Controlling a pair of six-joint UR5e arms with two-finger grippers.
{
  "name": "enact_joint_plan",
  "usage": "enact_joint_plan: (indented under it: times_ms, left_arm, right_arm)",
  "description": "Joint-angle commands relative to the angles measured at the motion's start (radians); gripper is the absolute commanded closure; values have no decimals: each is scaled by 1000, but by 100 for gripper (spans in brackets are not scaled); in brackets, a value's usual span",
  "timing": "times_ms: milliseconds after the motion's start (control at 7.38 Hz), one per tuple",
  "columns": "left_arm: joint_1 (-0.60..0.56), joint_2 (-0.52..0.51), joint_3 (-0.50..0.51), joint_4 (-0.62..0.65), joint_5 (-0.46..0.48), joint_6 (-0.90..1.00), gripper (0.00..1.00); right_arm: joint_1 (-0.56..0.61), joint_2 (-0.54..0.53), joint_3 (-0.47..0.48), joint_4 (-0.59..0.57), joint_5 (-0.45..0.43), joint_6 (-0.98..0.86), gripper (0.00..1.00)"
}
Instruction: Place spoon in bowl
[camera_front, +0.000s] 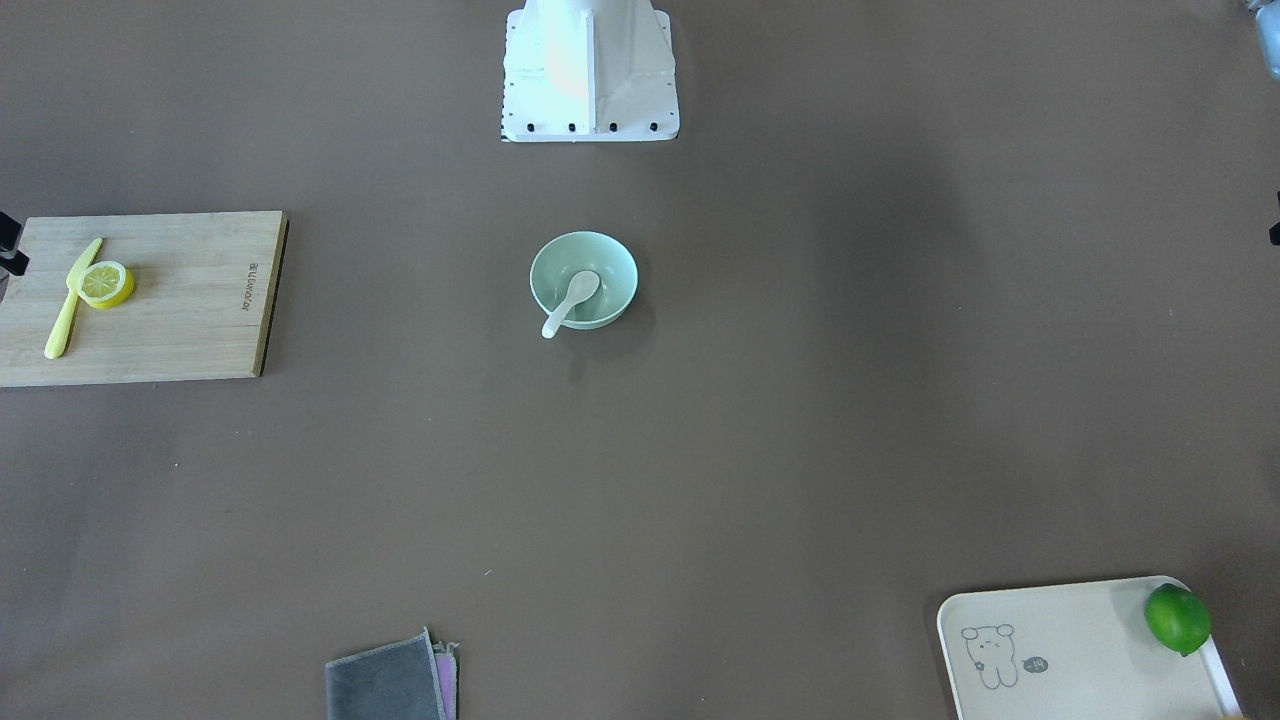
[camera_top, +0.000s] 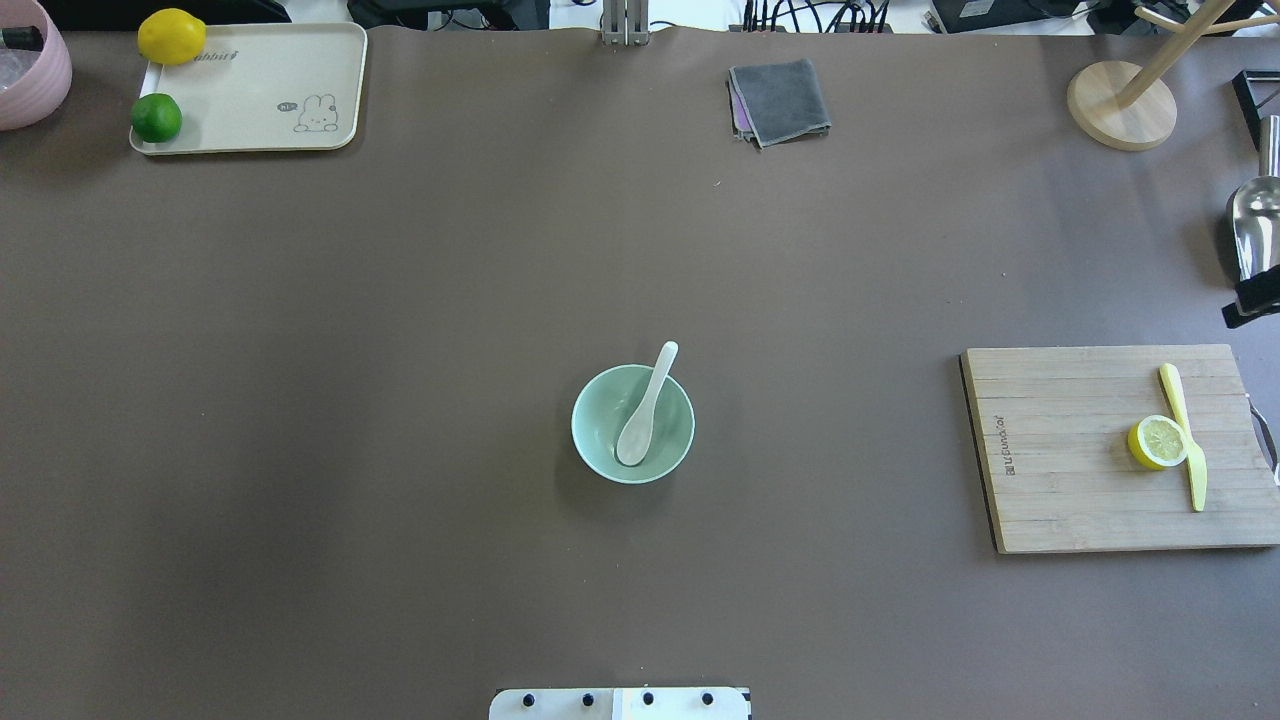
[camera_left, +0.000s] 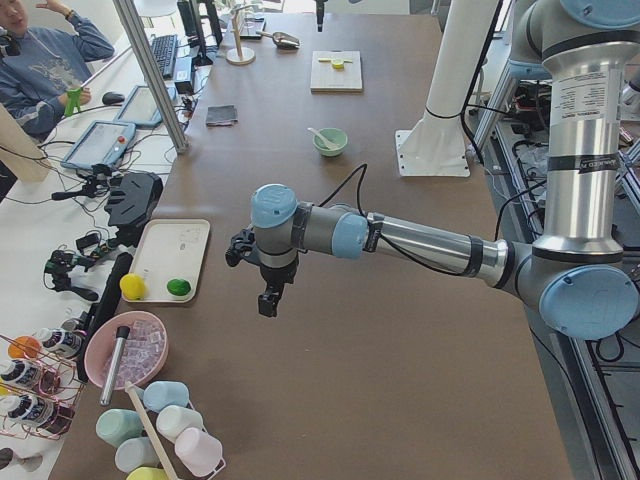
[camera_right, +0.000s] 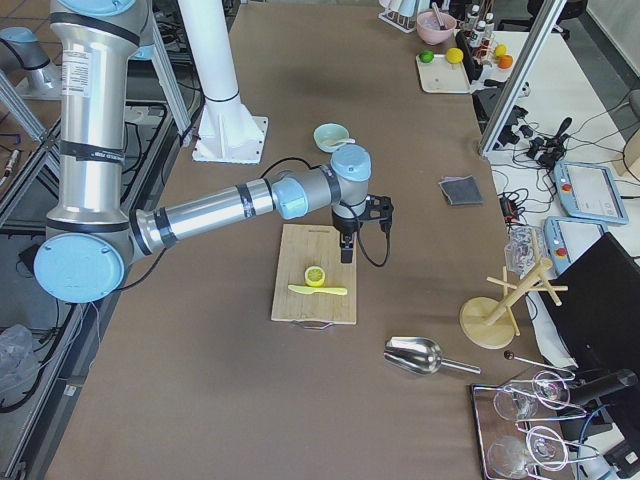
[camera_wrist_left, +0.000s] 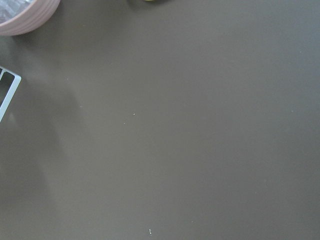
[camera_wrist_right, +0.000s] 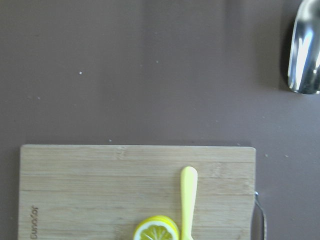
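Observation:
The pale mint-green bowl (camera_top: 592, 440) stands at the middle of the table, also in the front view (camera_front: 605, 262). The white spoon (camera_top: 645, 405) lies with its scoop inside the bowl and its handle leaning out over the rim (camera_front: 572, 302). My left gripper (camera_left: 268, 298) hangs above the table near the cream tray, far from the bowl. My right gripper (camera_right: 346, 248) hangs over the cutting board's edge. I cannot tell whether either is open or shut. Neither touches the bowl or spoon.
A wooden cutting board (camera_top: 1080, 450) holds a lemon half (camera_top: 1157, 442) and a yellow knife (camera_top: 1185, 430). A cream tray (camera_top: 260, 80) holds a lemon and a lime. A grey cloth (camera_top: 780, 100), metal scoop (camera_top: 1255, 225) and wooden stand (camera_top: 1120, 105) lie along the far edge.

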Motion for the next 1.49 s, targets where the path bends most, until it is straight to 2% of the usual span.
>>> enact_joint_plan:
  times_ms: [0, 136, 271, 407, 678, 1085, 1356]
  left_arm:
    - [-34, 3, 6, -4, -68, -10, 3]
    - [-54, 7, 12, 2, -90, -13, 2]
    - [-88, 22, 11, 0, -160, -11, 2]
    - [-94, 67, 8, -13, -167, -1, 2]
    - [-114, 82, 15, -12, -161, 2, 2]
    - [-116, 118, 1, -27, -149, 70, 2]
    - [-119, 99, -11, -16, -72, 68, 2]
  right_arm:
    - [93, -82, 6, -6, 29, -146, 0]
    - [87, -83, -13, -7, 24, -169, 0]
    - [87, -72, -23, -7, 22, -175, 0]
    - [87, -67, -25, -7, 22, -176, 0]
    - [95, -6, -30, -71, 25, -176, 0]
    - [109, 38, -47, -102, 16, -174, 0]
    - [135, 40, -78, -99, 22, -172, 0]
